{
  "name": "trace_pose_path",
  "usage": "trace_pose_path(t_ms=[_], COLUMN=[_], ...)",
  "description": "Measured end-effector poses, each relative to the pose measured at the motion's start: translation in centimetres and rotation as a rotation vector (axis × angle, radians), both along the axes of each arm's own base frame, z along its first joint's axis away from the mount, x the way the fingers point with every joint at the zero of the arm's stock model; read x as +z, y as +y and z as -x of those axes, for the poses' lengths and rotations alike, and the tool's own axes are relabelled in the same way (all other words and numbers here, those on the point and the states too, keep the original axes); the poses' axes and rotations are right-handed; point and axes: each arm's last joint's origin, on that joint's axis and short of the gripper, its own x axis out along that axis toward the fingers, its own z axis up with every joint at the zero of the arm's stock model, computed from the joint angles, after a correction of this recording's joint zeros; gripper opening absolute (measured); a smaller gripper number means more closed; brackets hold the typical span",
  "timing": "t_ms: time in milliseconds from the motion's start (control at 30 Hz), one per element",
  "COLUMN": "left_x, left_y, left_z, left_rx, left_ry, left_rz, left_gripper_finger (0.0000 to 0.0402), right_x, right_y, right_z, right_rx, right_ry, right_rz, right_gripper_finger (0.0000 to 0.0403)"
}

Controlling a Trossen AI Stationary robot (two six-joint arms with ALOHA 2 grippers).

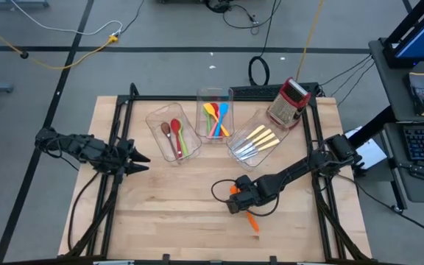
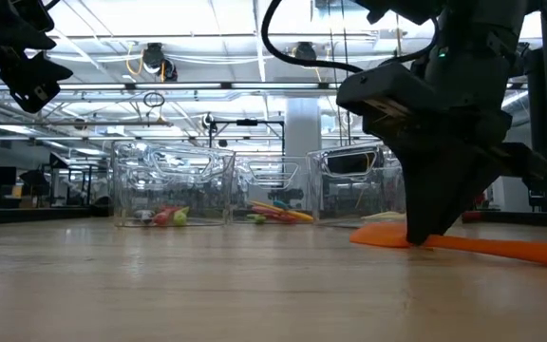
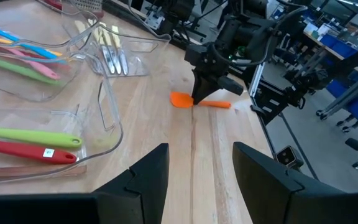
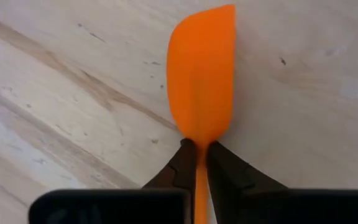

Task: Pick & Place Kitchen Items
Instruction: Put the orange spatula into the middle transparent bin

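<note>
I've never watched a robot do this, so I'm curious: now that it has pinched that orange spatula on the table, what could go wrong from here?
The right gripper is shut on the orange spatula at its thin neck, just below the blade, so the long handle may sag or twist on lifting.

The spatula lies flat on the table; a shallow pinch could slip.

The spatula bin already holds several spatulas and stands between two other bins, so it could miss or catch a rim.
</note>
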Motion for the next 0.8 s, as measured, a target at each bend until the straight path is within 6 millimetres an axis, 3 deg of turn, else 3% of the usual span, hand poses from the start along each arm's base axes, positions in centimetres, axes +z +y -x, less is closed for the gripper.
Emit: trace_pose_path(t_ms=[233, 800], left_x=[0.0, 0.0], left_y=[0.0, 0.0], left_z=[0.0, 0.0], left_rx=[0.001, 0.011], left_ry=[-0.001, -0.001], left_rz=[0.0, 0.002], left_gripper_finger=[0.018, 0.018], right_x=[1.4, 1.6], right_y=[-0.3, -1.1], right_z=[0.1, -0.9], right_rx=[0.039, 0.092], right_ry=[-0.044, -0.087], right_rz=[0.02, 0.003], right_gripper_finger=[0.0002, 0.0003])
